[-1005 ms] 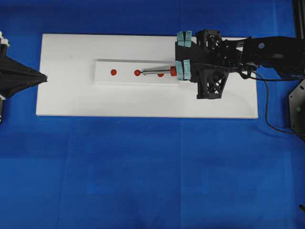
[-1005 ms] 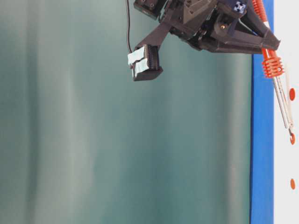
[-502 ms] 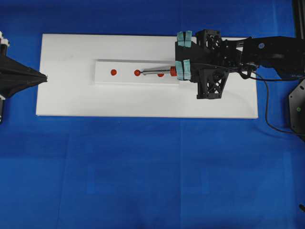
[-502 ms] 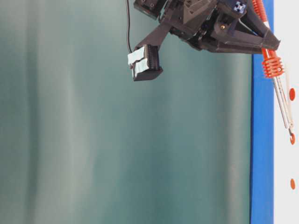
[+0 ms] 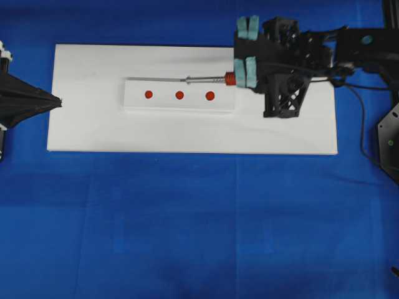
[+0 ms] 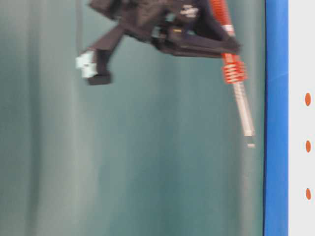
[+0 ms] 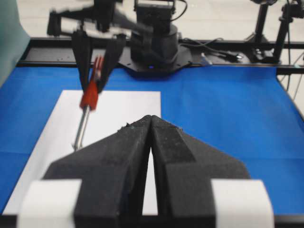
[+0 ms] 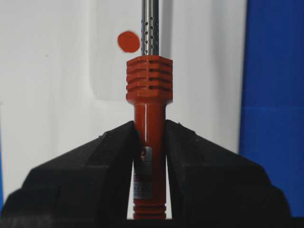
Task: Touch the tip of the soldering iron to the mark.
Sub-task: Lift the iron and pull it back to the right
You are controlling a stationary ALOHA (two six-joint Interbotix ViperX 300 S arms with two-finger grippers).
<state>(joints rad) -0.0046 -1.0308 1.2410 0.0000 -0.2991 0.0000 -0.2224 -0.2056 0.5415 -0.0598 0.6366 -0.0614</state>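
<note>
Table-level exterior shows our right gripper clamped on the soldering iron — tip clear above the middle mark.

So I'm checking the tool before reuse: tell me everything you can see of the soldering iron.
The soldering iron has a red-orange plastic-looking handle with a ribbed collar, then a silver metal shaft with small holes. The right tool clamps the handle. The table-level view shows it tilted, tip lowest, hanging clear above the white board. From overhead the shaft runs beside the row of three red dots, touching none.
</note>
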